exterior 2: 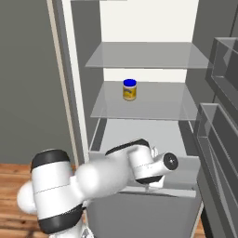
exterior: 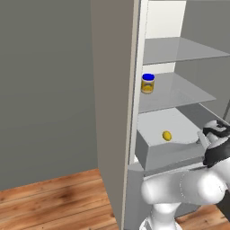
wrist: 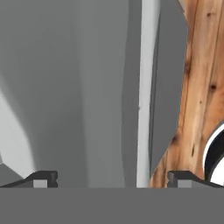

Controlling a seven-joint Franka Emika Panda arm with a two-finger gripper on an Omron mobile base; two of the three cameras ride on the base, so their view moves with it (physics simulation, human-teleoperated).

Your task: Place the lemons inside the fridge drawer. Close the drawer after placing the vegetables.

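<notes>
Here the fridge [exterior: 114, 112] stands open on a wooden floor [exterior: 54, 202] against a grey wall [exterior: 45, 90]. Its drawer [exterior: 170, 155] is pulled out below the lowest shelf [exterior 2: 144, 104], and one lemon [exterior: 166, 135] lies inside the drawer, near its middle. A blue-lidded yellow jar [exterior 2: 129, 89] stands on the shelf above the drawer. The gripper [wrist: 111, 178] is spread wide, fingers [wrist: 41, 178] far apart and grasping nothing, looking down past the drawer's front panel to the floor. The arm [exterior 2: 111, 172] bends forward from the base, its hand at the drawer's front edge, level with the rim.
</notes>
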